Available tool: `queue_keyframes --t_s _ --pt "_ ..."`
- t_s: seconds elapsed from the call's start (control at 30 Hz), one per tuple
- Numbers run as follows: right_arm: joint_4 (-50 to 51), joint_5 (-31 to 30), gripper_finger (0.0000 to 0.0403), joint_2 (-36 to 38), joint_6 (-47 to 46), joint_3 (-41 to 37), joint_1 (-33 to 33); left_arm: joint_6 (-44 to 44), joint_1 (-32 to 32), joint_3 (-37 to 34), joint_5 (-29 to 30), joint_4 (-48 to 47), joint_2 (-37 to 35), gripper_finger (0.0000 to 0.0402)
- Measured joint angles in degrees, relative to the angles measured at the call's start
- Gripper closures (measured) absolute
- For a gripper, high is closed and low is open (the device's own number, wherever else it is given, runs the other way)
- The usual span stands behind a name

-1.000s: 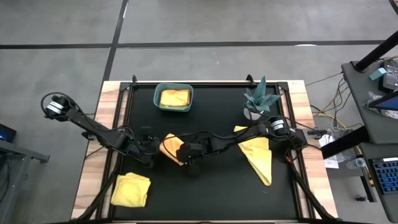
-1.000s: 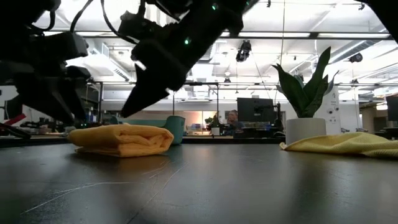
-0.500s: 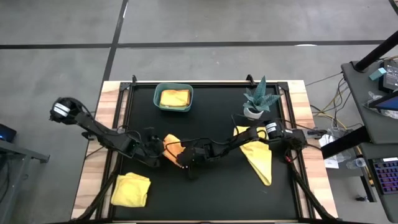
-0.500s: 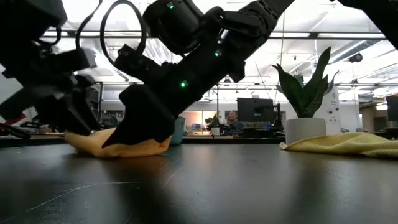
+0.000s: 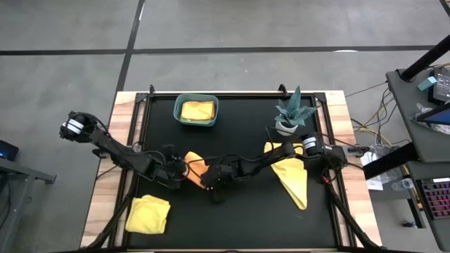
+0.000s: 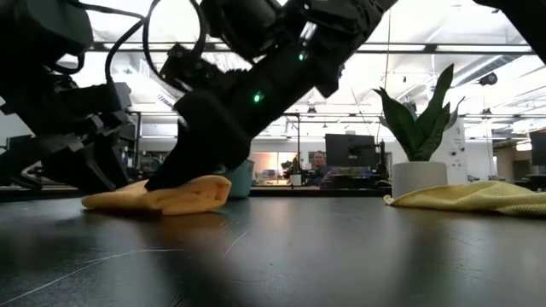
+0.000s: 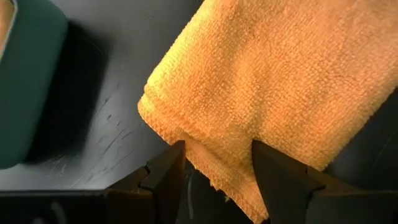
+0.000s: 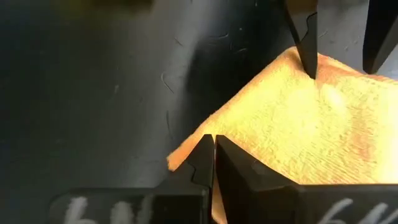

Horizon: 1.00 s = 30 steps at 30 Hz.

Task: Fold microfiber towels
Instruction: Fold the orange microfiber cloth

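An orange microfiber towel [image 5: 195, 163], folded over, lies flat on the black table mat left of centre. My left gripper [image 7: 217, 152] comes at it from the table's left. It is open, and its fingers stand astride the towel's folded edge. My right gripper [image 8: 212, 142] reaches across from the right and is shut, with its tips down on the towel's near edge. A folded yellow towel [image 5: 148, 214] lies at the near left. Another yellow towel [image 5: 292, 172] lies spread at the right. My left gripper's open fingers [image 7: 166, 168] slant down from the table's left, one on each side of the towel's folded edge [image 7: 214, 165], which fills the gap between them. I cannot tell whether they pinch it. My right gripper presses its shut fingertips [image 8: 202, 155] down on the towel's edge beside a corner [image 8: 177, 160], slanting down from the table's right. The towel lies flat on the mat under them [image 6: 183, 194].
A teal bin [image 5: 196, 121] with a yellowish cloth inside stands at the far side. A small potted plant [image 5: 292, 114] stands at the far right. Bare black mat lies between the orange towel and the near edge.
My right gripper has come down onto the orange towel, and the puffed fold has been pressed flatter against the mat. My left gripper has moved down and toward the towel from the left until its fingers stand at the towel's edge.
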<state>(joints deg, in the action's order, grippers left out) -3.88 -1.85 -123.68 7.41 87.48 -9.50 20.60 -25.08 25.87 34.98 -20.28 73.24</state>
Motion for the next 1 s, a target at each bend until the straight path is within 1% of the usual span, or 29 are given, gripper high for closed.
queue_keyframes --t_s 0.17,0.33,0.5,0.67,0.77,0.9,1.0 --pt "4.0 -0.3 0.0394 2.7 1.5 0.0 0.0 -0.2 0.0 0.1 0.0 -1.7 -3.8 0.0231" --pt "7.3 -4.0 0.0394 4.9 4.6 0.0 0.5 -0.4 0.0 0.2 0.0 -1.3 -7.3 0.0231" --pt "8.2 -4.4 0.0394 5.5 5.6 -0.7 2.7 -0.9 1.8 0.0 2.1 1.2 -8.7 0.0231" --pt "7.8 -4.2 0.0394 5.5 5.6 -2.4 5.2 -5.8 7.2 -1.3 2.9 9.4 -7.4 0.0231" --pt "7.5 -4.2 0.0394 5.5 5.7 -3.7 6.2 -7.0 11.2 -1.8 3.0 13.7 -5.5 0.0231" --pt "7.4 -4.1 0.0394 5.5 6.3 -5.1 6.9 -7.5 14.9 -1.9 3.0 13.9 -2.4 0.0231" --pt "7.6 -4.2 0.0394 5.5 6.7 -5.7 7.2 -7.5 15.8 -1.9 3.0 13.9 -0.4 0.0231"
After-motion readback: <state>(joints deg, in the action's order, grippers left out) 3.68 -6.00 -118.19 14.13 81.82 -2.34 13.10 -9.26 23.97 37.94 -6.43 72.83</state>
